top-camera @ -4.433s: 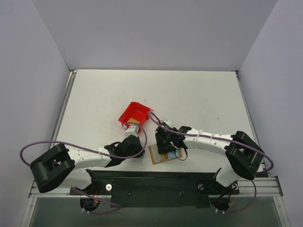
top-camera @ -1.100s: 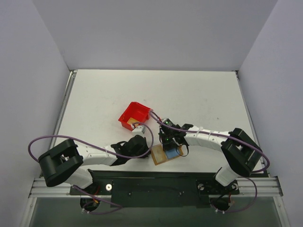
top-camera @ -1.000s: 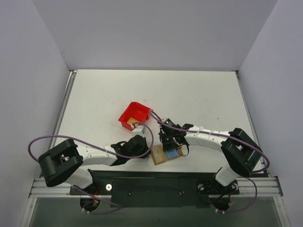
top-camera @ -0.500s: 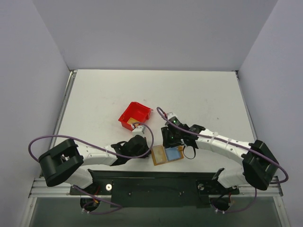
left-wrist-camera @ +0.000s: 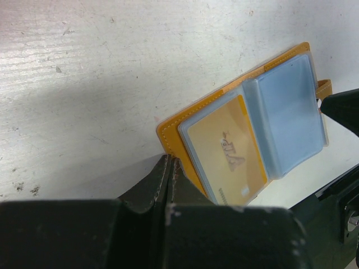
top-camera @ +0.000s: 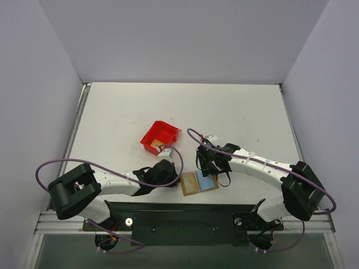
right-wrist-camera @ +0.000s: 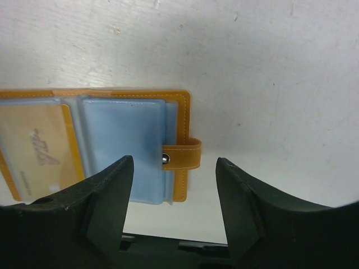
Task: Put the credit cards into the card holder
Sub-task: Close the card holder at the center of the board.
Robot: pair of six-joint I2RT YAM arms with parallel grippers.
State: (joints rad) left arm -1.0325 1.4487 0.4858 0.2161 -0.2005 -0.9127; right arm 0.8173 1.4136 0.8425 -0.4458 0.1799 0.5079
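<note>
The card holder (top-camera: 199,182) is lying open and flat at the near edge of the table (top-camera: 235,112), between the 2 arms. 1 golden credit card (left-wrist-camera: 227,154) is sitting inside its left clear sleeve, and the light blue sleeve (right-wrist-camera: 120,148) beside it is showing empty. The snap tab (right-wrist-camera: 182,157) is sticking out from the holder's right edge.

The left gripper (left-wrist-camera: 170,168) is clenched, its tips touching the holder's orange corner; whether any of the cover is caught between them, I cannot tell. The right gripper (right-wrist-camera: 174,168) is released and hovering just over the tab, with nothing between its spread jaws.

Judging from this, 1 card is seated and the right arm is free to fetch another. To do that well, the left tips should be pressing the cover down so the holder is not sliding or folding shut, while the right arm is lifting straight up, clear of the tab, before swinging away.

The red bin (top-camera: 161,136) is standing well apart, further back on the table. Something tan is showing in it, possibly another card, but it is too small to tell.
</note>
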